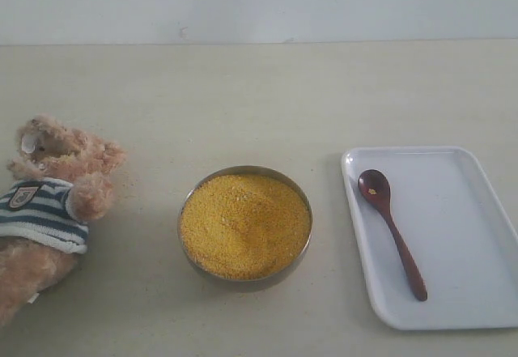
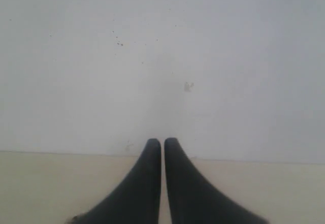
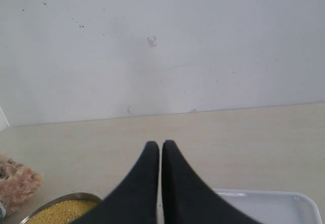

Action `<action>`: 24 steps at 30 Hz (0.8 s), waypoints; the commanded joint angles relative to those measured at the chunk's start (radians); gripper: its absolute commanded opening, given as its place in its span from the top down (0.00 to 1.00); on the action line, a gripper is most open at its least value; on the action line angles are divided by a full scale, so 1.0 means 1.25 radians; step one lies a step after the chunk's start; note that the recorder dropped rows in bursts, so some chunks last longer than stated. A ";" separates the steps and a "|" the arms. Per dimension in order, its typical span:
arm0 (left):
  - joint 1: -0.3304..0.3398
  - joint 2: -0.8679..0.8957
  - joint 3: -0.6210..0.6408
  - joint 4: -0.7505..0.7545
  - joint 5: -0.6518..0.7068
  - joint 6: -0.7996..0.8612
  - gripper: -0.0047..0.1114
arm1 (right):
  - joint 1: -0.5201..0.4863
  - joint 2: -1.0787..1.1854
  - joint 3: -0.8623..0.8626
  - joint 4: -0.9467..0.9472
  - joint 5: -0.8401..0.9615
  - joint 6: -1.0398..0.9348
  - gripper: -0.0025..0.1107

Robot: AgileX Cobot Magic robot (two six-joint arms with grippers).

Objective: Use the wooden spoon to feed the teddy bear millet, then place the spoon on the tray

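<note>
The teddy bear [image 1: 48, 211] in its striped shirt lies at the table's left edge. A metal bowl [image 1: 245, 226] heaped with yellow millet [image 1: 243, 223] stands in the middle. The dark wooden spoon [image 1: 391, 226] lies on the white tray [image 1: 453, 292] at the right, a few yellow grains in its oval bowl. Neither arm shows in the exterior view. My left gripper [image 2: 162, 142] is shut on nothing, facing the wall. My right gripper [image 3: 160, 144] is shut and holds nothing; beneath it show the millet [image 3: 63, 211], a tray corner [image 3: 274, 206] and bear fur [image 3: 18, 183].
A pale wall [image 1: 259, 1] rises behind the table's far edge. Bare beige tabletop [image 1: 243, 106] stretches between the bowl and that wall.
</note>
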 commanded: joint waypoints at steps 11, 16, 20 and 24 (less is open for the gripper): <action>0.016 -0.025 0.004 0.029 0.025 0.036 0.93 | -0.003 -0.004 0.004 0.002 -0.005 -0.002 0.97; 0.128 -0.062 0.040 0.024 0.085 0.039 0.93 | -0.003 -0.004 0.004 0.002 -0.005 -0.002 0.97; 0.176 -0.062 0.102 0.019 0.085 0.005 0.93 | -0.003 -0.004 0.004 0.002 -0.005 -0.002 0.97; 0.178 -0.062 0.164 0.019 0.075 -0.002 0.93 | -0.003 -0.004 0.004 0.002 -0.005 -0.002 0.97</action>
